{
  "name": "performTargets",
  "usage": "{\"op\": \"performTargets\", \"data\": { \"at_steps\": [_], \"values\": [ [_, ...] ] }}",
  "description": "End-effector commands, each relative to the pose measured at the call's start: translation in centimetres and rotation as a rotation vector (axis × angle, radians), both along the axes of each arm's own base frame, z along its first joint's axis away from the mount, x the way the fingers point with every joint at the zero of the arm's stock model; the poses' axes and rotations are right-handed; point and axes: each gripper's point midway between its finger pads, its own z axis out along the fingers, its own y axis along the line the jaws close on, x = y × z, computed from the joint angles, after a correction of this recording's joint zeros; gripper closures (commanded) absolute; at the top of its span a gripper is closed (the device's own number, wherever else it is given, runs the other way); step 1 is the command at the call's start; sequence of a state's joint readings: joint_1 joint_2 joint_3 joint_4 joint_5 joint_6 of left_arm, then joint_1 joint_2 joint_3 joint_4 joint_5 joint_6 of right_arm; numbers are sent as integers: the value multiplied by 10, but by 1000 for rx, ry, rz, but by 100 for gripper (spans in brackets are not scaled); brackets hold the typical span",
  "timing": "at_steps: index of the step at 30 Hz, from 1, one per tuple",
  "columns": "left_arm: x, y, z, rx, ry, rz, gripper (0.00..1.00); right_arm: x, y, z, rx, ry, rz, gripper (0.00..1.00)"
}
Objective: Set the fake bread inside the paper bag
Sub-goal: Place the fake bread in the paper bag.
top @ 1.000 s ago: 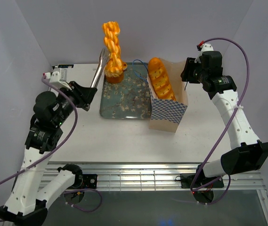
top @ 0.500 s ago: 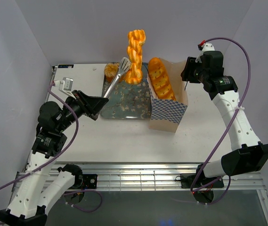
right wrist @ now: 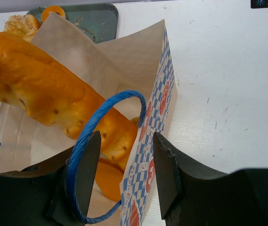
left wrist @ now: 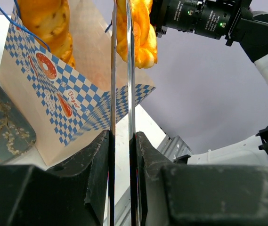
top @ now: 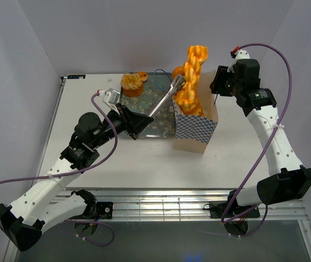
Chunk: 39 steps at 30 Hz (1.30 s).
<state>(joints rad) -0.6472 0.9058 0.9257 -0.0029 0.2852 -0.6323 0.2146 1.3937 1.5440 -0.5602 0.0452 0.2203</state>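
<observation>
My left gripper [top: 136, 123] is shut on metal tongs [top: 163, 99], also seen in the left wrist view [left wrist: 123, 136]. The tongs pinch the twisted stick [top: 191, 73] and hold it upright over the open paper bag [top: 196, 128]. The stick's lower end shows in the left wrist view [left wrist: 138, 33]. The baguette [right wrist: 44, 94] leans inside the bag [right wrist: 124, 61], with another orange piece [right wrist: 108, 181] at the bottom. My right gripper [right wrist: 124, 141] is open. Its jaws straddle the bag's right wall and its blue handle [right wrist: 105, 113]. A frosted cupcake [top: 132, 83] sits on the tray.
The grey blossom-patterned tray [top: 155, 93] lies left of the bag, partly under my left arm. A small orange pastry [top: 142, 75] sits behind the cupcake. The white back wall rises close behind the tray and bag.
My left arm swung right, carrying the twisted stick in the tongs from above the tray's back to above the bag. The right arm has not moved.
</observation>
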Motion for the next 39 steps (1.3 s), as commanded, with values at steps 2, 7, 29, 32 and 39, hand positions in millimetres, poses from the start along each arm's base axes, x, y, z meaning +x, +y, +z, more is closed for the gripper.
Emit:
{"op": "performTargets", "data": {
  "at_steps": [2, 7, 29, 32, 39],
  "values": [
    [-1, -10, 23, -43, -156, 40, 100, -5, -3, 27, 6, -73, -12, 46],
    [4, -22, 8, -18, -209, 102, 100, -4, -1, 24, 13, -68, -3, 46],
    [21, -37, -43, 46, -175, 177, 94, -2, -7, 20, -25, -66, -24, 46],
    [17, -35, -46, 41, -172, 175, 90, -1, -6, 19, -24, -62, -19, 46],
    [7, -34, -53, 43, -173, 139, 67, -1, -6, 18, -21, -63, -16, 46]
  ]
}}
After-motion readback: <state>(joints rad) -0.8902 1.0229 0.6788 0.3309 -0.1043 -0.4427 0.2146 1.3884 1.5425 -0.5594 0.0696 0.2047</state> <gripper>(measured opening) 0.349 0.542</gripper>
